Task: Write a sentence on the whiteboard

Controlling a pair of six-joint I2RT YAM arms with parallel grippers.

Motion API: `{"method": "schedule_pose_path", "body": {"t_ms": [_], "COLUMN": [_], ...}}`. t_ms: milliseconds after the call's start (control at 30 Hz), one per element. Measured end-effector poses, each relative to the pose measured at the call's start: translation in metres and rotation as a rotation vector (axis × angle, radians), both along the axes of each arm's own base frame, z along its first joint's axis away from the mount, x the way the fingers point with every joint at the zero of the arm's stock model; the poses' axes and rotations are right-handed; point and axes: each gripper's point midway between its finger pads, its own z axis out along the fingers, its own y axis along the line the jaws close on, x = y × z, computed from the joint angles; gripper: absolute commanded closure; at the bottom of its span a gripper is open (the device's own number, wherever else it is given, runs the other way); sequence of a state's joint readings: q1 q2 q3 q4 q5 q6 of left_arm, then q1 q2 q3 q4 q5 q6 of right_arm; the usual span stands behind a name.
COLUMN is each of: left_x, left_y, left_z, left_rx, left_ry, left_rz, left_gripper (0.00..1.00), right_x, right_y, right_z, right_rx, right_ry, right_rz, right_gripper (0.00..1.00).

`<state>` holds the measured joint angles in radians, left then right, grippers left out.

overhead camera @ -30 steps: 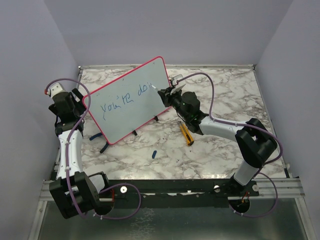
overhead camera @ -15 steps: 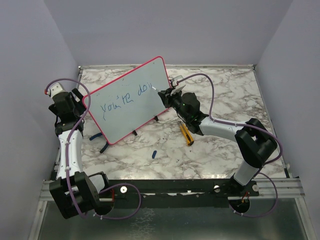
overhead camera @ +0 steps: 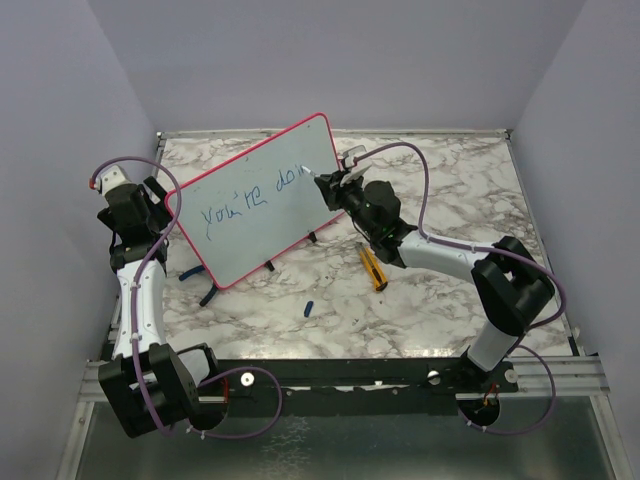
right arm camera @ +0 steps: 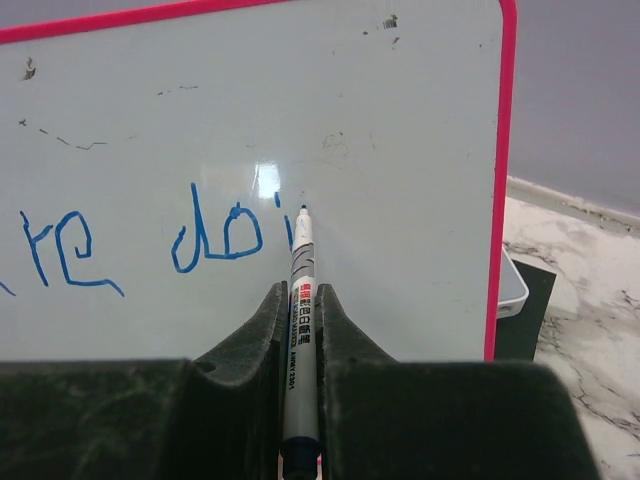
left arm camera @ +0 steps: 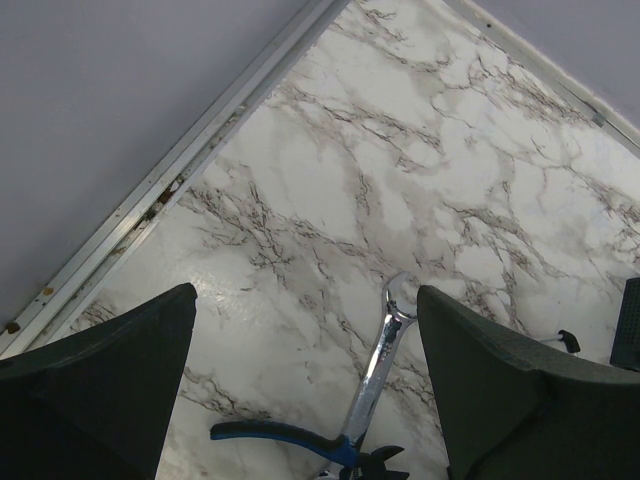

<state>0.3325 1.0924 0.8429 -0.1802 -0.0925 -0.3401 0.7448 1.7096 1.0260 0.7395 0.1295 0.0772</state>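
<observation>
The right fingers [right arm camera: 265, 330] pinched the marker [right arm camera: 301, 260]. Its tip had moved a little, to 3 o'clock of "doi" on the whiteboard [right arm camera: 400, 150], which stood at 10 o'clock on the surface [overhead camera: 450, 200]. The sentence [right arm camera: 215, 232] needed "n" next. The left fingers [left arm camera: 110, 370] were spread.

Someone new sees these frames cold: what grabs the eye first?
The pink-framed whiteboard stands tilted left of centre on the marble table, with blue writing reading "you're doi". The right gripper pinches a marker, its tip at the board just right of the "i". Blue-handled pliers lie below the open left gripper.
</observation>
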Motion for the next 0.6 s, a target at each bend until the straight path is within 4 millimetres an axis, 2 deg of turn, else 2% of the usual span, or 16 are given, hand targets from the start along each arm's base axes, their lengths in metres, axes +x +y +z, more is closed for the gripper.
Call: {"method": "schedule_pose_path", "body": {"t_ms": [300,600], "left_x": [0.0,0.0], "left_y": [-0.0001,-0.0003], "left_z": [0.0,-0.0002], "left_rx": [0.0,0.0], "left_ry": [0.0,0.0], "left_rz": [0.0,-0.001], "left_gripper": [0.08,0.08], "right_x": [0.0038,0.0087], "right_y": [-0.0008,-0.0074], "right_z": [0.0093,0.0092], "right_rx": [0.001,-0.001], "right_ry": [-0.023,-0.023], "right_rz": [-0.016,-0.05], "right_gripper": [1.0,1.0]}}
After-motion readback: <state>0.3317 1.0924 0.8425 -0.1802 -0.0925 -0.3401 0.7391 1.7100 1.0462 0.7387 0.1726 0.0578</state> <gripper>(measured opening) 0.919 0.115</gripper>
